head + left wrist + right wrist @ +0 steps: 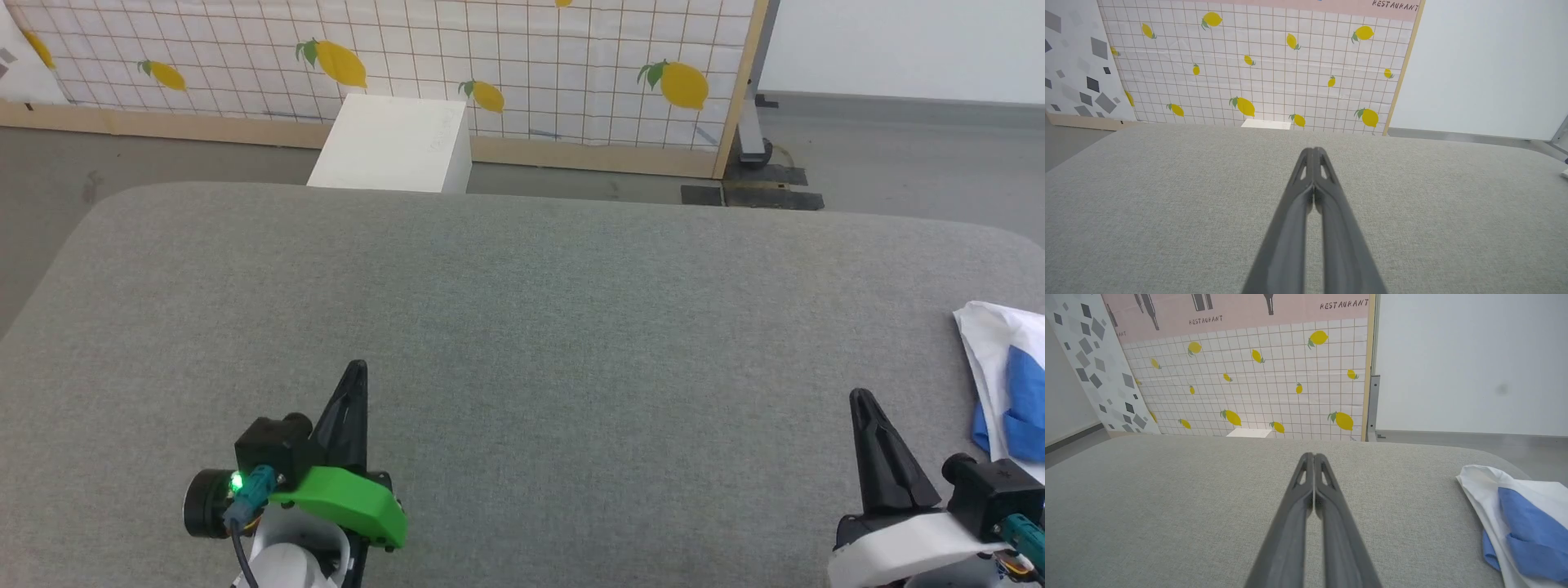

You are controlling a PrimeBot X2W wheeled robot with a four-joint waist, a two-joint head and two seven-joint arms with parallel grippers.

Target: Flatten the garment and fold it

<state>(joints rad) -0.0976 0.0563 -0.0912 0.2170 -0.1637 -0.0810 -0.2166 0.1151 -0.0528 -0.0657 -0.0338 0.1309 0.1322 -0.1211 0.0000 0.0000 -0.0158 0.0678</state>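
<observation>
The garment (pixel 1006 384), white cloth with bright-blue parts, lies bunched at the far right edge of the grey padded table (pixel 522 327); the right wrist view shows the garment (pixel 1523 522) at its lower right. My right gripper (pixel 859 398) hovers just left of it, shut and holding nothing, its fingers (pixel 1312 457) pressed together over bare table. My left gripper (pixel 357 367) is at the lower left, well away from the garment, also shut with nothing in it, its fingers (pixel 1312 152) closed over the grey surface.
A white box (pixel 396 145) stands on the floor beyond the table's far edge, in front of a lemon-patterned screen (pixel 490 57). Grey floor surrounds the table, whose corners are rounded.
</observation>
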